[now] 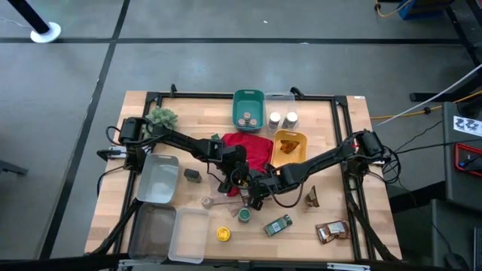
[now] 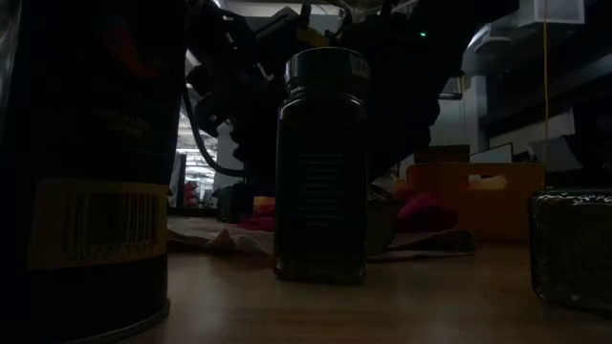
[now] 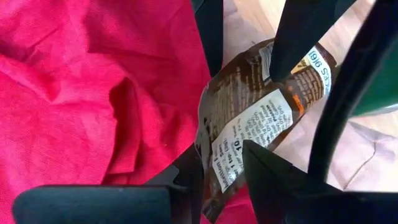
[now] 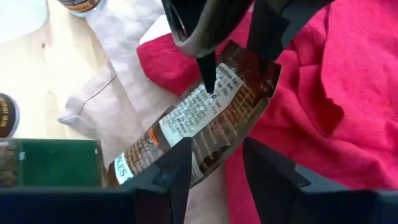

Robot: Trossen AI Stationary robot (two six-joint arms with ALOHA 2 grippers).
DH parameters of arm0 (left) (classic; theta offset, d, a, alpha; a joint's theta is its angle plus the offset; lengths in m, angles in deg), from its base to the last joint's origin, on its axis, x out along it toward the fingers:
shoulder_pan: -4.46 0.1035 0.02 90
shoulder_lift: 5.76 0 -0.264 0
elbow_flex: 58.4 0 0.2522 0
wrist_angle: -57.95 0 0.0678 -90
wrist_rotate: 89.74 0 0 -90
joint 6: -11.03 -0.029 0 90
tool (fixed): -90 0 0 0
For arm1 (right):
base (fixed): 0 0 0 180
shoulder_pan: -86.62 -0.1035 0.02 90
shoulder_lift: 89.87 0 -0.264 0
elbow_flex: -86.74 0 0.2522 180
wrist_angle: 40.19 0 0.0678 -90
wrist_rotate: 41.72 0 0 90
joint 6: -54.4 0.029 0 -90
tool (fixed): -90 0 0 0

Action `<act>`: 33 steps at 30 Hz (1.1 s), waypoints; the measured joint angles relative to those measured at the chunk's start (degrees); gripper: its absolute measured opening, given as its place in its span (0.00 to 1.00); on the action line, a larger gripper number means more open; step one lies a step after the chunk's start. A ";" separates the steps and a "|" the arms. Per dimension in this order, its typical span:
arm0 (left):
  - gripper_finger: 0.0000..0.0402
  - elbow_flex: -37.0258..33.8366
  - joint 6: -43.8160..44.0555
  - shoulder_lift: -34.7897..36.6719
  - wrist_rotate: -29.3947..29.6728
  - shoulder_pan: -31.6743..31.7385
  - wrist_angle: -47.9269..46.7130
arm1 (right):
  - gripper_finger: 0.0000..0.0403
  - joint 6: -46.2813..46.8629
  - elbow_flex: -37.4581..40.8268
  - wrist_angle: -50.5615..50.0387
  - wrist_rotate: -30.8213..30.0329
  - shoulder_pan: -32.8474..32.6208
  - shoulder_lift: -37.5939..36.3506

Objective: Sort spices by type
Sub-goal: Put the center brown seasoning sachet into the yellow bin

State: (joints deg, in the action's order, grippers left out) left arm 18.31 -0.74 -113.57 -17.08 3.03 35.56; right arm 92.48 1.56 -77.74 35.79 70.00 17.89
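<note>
A brown foil spice packet (image 3: 249, 124) with a white label hangs between both grippers, over the near edge of the red cloth (image 1: 248, 147). My left gripper (image 3: 221, 152) is shut on one end of it. My right gripper (image 4: 214, 149) is part open around it farther along. In the high view the two grippers meet at mid-table (image 1: 248, 183), and they hide the packet there. Other spices lie on the near part of the table: a yellow-lidded jar (image 1: 223, 234), a green-lidded jar (image 1: 245, 215), a jar on its side (image 1: 278, 224) and brown packets (image 1: 331, 231). My left gripper pinches the packet's end (image 3: 219, 183) between its two fingers, slanting down from the table's left. The packet runs away from the fingers, crumpled and bent. Whether it is clear of the cloth does not show. My right gripper has the packet at a long edge near its middle (image 4: 211, 167) between its two fingers. It comes slanting down from the table's right, with the fingers across the packet. The label end (image 4: 134, 163) sticks out to one side.
A green bin with jars (image 1: 248, 109), a clear bin with white-lidded jars (image 1: 282, 118) and a yellow bin (image 1: 289, 147) stand at the back. Clear tubs (image 1: 157, 178) and a dark tin (image 1: 192, 175) stand at the left. A plant (image 1: 162, 117) is at the far left. A beige bag (image 4: 93, 99) lies beside the cloth.
</note>
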 joint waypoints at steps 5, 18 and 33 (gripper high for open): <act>0.22 0.06 -1.05 0.00 0.13 0.00 -0.47 | 0.34 -0.13 0.00 0.09 0.18 0.00 0.04; 0.22 0.15 -2.32 0.02 -0.11 -0.04 -1.01 | 0.02 -3.27 0.00 0.48 0.68 0.07 0.07; 0.22 0.34 -1.05 2.79 0.15 0.04 -0.58 | 0.01 -4.20 -0.15 -1.01 0.58 0.20 -3.35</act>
State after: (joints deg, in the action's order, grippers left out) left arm 18.65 -1.79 -110.78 -16.93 3.07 34.98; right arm 88.29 1.40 -78.76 36.37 70.20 14.55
